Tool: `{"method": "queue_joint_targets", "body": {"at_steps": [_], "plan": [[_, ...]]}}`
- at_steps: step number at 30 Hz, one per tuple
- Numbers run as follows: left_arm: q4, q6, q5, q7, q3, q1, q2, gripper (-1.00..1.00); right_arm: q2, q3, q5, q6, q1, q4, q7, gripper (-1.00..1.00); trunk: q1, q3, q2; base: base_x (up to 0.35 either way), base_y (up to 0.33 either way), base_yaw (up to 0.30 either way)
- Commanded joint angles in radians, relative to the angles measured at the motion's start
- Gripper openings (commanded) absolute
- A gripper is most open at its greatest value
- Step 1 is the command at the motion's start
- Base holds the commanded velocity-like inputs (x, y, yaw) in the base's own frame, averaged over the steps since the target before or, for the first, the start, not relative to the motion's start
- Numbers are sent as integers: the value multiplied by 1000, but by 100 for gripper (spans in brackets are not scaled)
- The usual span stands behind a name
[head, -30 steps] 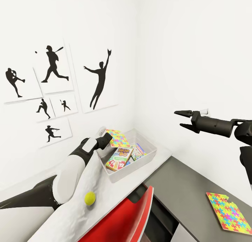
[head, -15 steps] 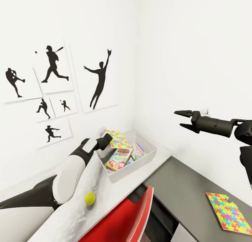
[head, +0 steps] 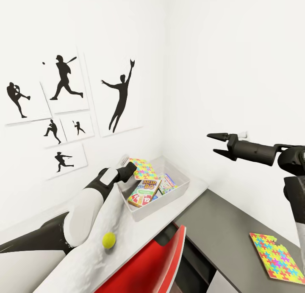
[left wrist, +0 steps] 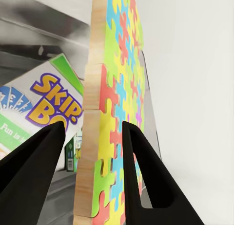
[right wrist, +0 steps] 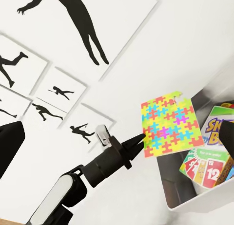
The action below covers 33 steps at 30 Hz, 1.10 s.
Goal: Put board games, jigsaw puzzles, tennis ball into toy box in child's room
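Observation:
My left gripper [head: 132,167] is shut on a multicoloured jigsaw puzzle [head: 144,169], holding it tilted over the far left corner of the grey toy box [head: 159,208]. The left wrist view has the puzzle [left wrist: 117,113] standing on edge between the two fingers. In the box lie a green-topped Skip-Bo board game [head: 146,191] and a light blue board game [head: 168,183]. The tennis ball [head: 109,240] rests on the white table [head: 140,229], near my left forearm. My right gripper [head: 211,142] hangs open in mid-air to the right of the box.
A second jigsaw puzzle [head: 277,258] lies on the lower dark grey cabinet [head: 220,225] at the right. A red chair back [head: 156,263] stands close in front of the table. Athlete silhouette pictures [head: 63,79] hang on the white wall behind.
The left gripper and its puzzle have sunk slightly toward the box. The right arm has shifted a little up and to the left.

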Motion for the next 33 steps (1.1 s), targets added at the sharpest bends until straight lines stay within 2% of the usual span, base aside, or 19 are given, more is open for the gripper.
{"method": "queue_joint_targets", "body": {"at_steps": [1, 23, 33], "plan": [[-2, 6, 3, 1, 5, -1, -1, -100, 2, -1, -9, 3, -2, 0, -10, 100, 1, -2, -2, 0, 0, 0], [5, 36, 6, 3, 4, -1, -1, -100, 4, -1, -7, -1, -2, 2, -12, 100, 1, -3, -2, 0, 0, 0], [7, 41, 4, 3, 4, -1, -1, -100, 3, -1, -6, -1, -4, 3, -12, 100, 1, -15, -2, 0, 0, 0]]}}
